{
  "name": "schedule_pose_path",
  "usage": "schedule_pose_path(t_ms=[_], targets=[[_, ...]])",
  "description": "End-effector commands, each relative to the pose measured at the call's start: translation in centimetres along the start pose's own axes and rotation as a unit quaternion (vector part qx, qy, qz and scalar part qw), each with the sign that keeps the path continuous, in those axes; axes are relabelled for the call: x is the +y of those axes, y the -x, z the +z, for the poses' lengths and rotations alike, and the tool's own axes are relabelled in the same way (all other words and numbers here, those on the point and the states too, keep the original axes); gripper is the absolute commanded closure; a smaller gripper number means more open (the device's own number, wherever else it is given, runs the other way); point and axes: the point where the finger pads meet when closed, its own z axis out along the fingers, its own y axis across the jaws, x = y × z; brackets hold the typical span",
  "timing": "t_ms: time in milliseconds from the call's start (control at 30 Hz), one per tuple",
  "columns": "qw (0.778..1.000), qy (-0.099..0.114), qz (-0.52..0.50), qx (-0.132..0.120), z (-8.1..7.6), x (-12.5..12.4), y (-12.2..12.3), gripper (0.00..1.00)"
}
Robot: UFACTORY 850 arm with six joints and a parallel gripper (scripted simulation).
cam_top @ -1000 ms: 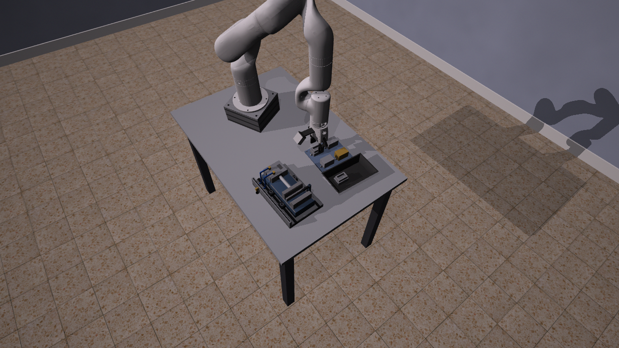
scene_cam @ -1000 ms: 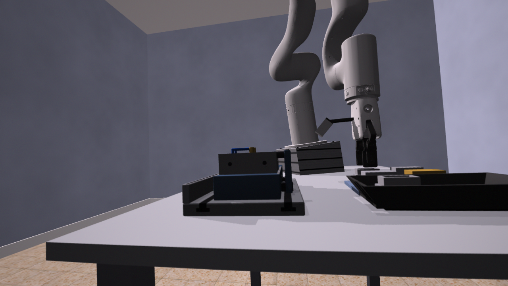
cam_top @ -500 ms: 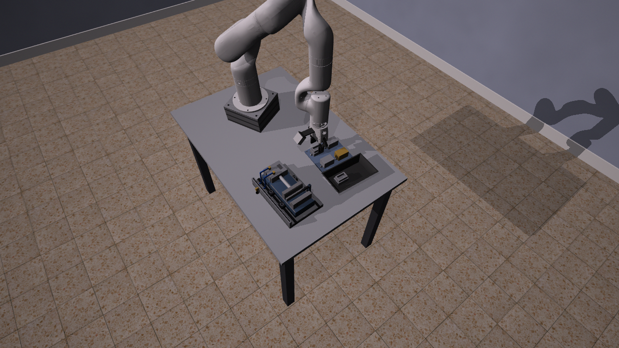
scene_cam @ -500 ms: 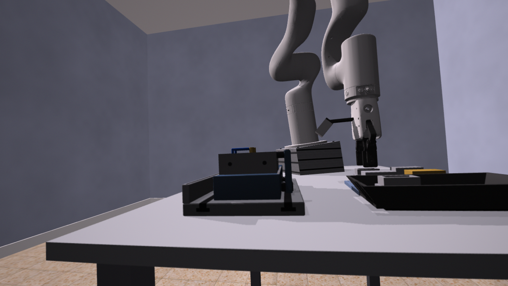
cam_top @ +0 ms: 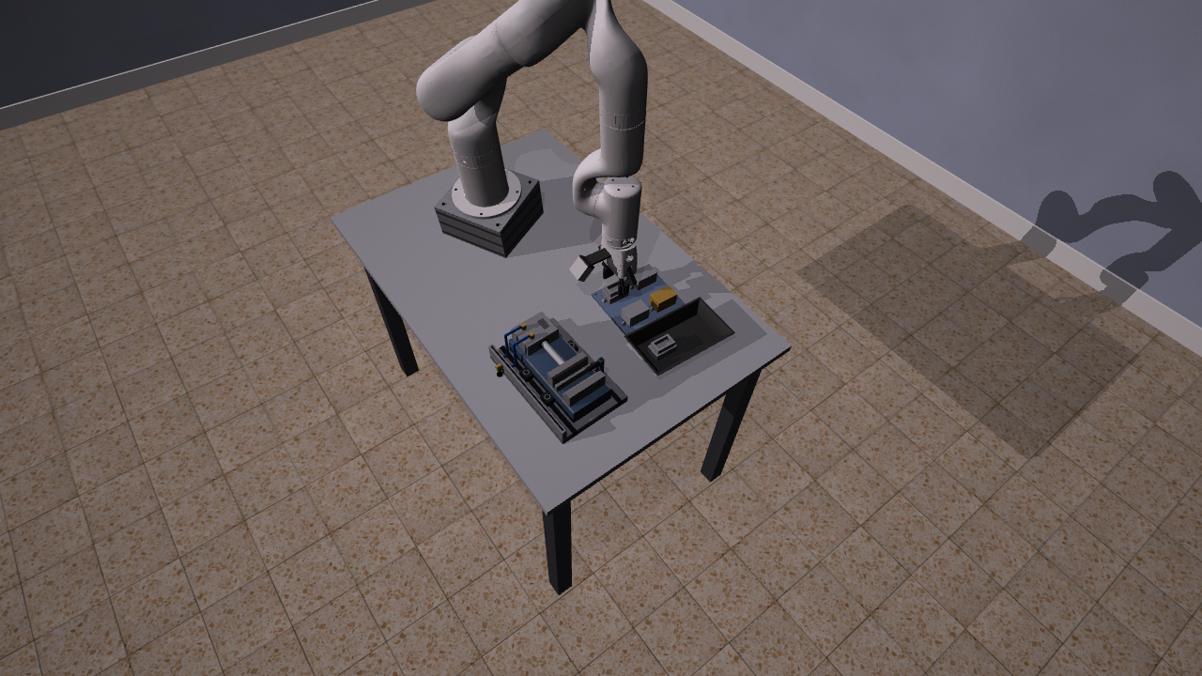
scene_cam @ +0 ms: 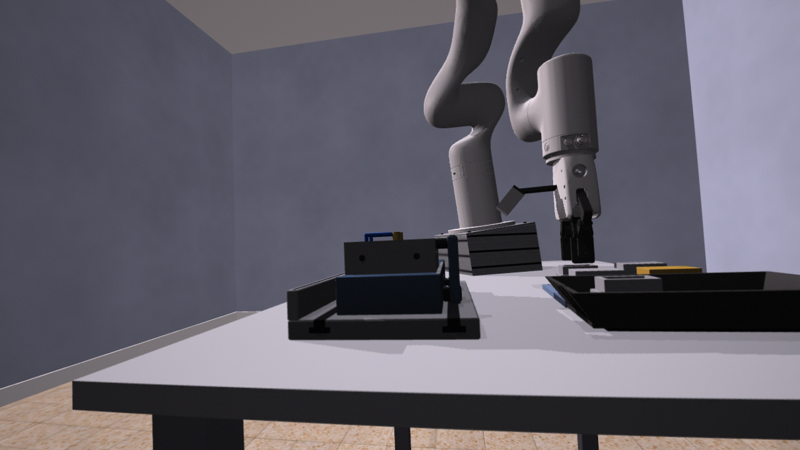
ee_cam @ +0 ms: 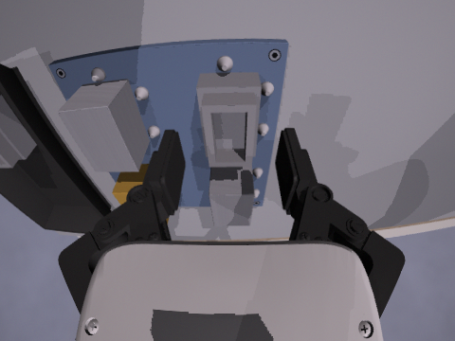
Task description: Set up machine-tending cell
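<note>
A grey table on dark legs stands on a speckled brown tile floor, with blue-grey walls behind; the arm's stepped dark base sits toward the table's 11 o'clock corner in the top view. At about 6 o'clock from the base lies the vise, and at about 1 to 2 o'clock from the vise the blue infeed plate butts against the black outfeed tray. The wrist view alone shows that the part under the gripper is a finished part with its pocket up, ringed by pale pins, with an aluminium blank at its 9 o'clock and a brass blank at 7 o'clock. The side view alone shows height: the fingers reach down almost to the plate. They stand apart, holding nothing, one on each side of the pocketed part. A second finished part lies in the tray. The plate sits near the table's 3 o'clock edge; open table lies between vise and base.
</note>
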Motion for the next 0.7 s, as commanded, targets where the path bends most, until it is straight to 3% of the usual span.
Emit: schedule_pose_path(t_ms=[0,667], targets=[[1.000,-0.001,0.000,0.000,-0.03,-0.07,0.03,0.31],[1.000,-0.001,0.000,0.000,0.45,-0.07,0.03,0.31]])
